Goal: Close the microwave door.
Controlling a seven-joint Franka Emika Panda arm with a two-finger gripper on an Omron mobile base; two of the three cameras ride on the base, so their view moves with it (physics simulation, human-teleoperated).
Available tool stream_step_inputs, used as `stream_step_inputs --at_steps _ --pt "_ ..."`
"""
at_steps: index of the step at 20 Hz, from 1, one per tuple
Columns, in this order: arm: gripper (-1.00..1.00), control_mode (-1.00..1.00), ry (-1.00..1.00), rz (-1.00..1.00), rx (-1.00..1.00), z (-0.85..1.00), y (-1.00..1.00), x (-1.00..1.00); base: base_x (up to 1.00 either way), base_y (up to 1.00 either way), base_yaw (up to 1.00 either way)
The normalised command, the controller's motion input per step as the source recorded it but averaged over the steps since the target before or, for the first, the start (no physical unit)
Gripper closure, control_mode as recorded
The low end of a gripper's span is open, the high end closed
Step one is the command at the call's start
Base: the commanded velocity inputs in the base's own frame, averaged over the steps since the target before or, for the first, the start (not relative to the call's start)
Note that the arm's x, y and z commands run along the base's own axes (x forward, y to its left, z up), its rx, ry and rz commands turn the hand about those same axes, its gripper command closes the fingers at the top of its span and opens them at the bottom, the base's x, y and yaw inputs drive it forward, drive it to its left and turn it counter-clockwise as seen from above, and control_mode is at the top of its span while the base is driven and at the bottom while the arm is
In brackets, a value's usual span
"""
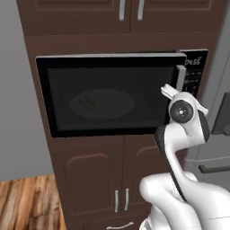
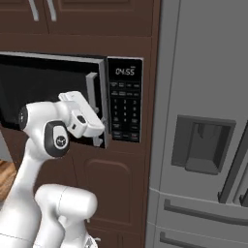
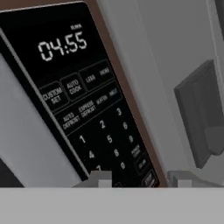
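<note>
Between brown cabinets, microwave door (image 1: 105, 94) nearly shut.
From the left: the dark glass panel spans the microwave (image 2: 72, 99) front; its grey bar handle (image 1: 180, 77) sits beside the gripper (image 2: 99, 140), fingers (image 3: 100, 179) apart, then the keypad panel (image 3: 83, 100) reading 04:55, then the grey fridge (image 2: 203, 121).

You face a wall of dark brown wooden cabinets (image 1: 96, 179) with slim silver handles (image 1: 116, 200), more doors above (image 1: 81, 13). To the right stands a grey steel fridge (image 2: 203, 97). Far left, a plain grey wall (image 1: 15, 112) meets wood-plank flooring (image 1: 27, 202).
</note>
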Motion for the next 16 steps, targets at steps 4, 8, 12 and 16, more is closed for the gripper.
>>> stream_step_inputs --at_steps 4,8,12,16 --pt "-1.00 -1.00 0.00 0.00 0.00 0.13 0.15 1.00 0.00 0.00 0.00" --pt "-1.00 -1.00 0.00 -0.01 0.00 0.11 0.13 1.00 0.00 0.00 0.00" --pt "-1.00 -1.00 0.00 -0.02 0.00 0.07 0.11 0.95 0.00 0.00 0.00" --pt "-1.00 -1.00 0.00 -0.03 0.00 0.00 0.11 0.54 0.00 0.00 0.00"
